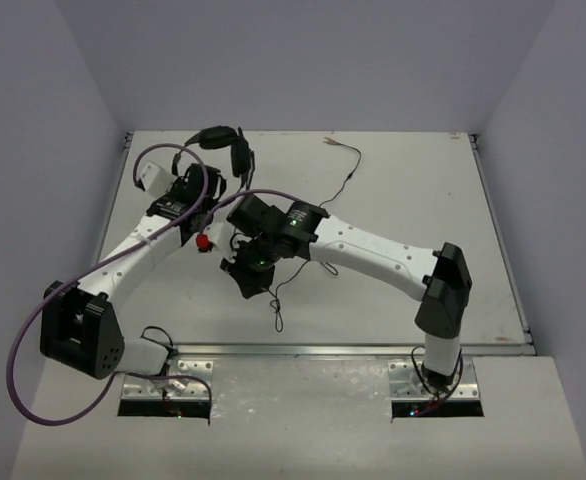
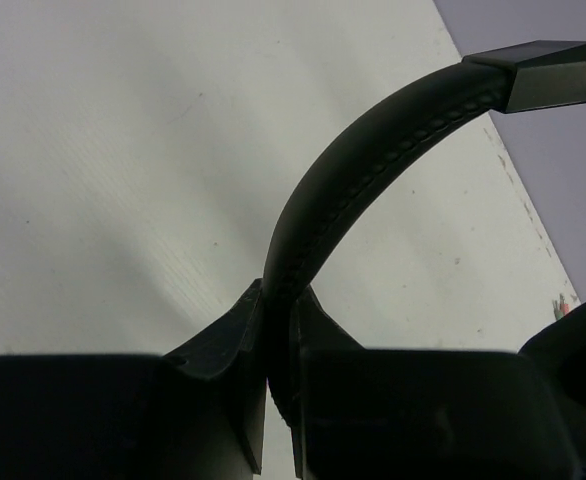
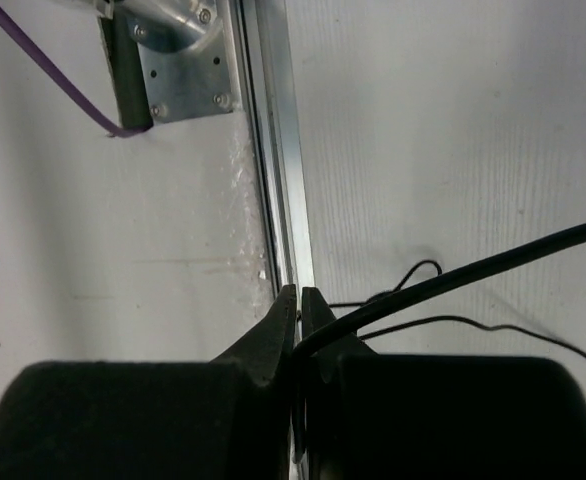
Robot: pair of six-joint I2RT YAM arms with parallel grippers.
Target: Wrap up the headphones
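Observation:
The black headphones (image 1: 230, 148) are at the far left of the table, held up by the headband. My left gripper (image 1: 209, 163) is shut on the padded headband (image 2: 373, 160), which arches up and right from the jaws (image 2: 278, 297); an earcup (image 2: 585, 340) shows at the right edge. My right gripper (image 1: 244, 284) hovers mid-table, pointing toward the near edge. It is shut on the thin black cable (image 3: 473, 270), which leaves the gripper (image 3: 299, 297) to the right. More cable (image 1: 351, 172) trails to the far middle, and a loop shows near the front.
The left arm's purple cable (image 1: 33, 330) loops over the left arm. A small red part (image 1: 205, 241) sits between the arms. The metal rail (image 3: 273, 150) and a mount bracket (image 3: 168, 60) mark the table's near edge. Grey walls enclose the table.

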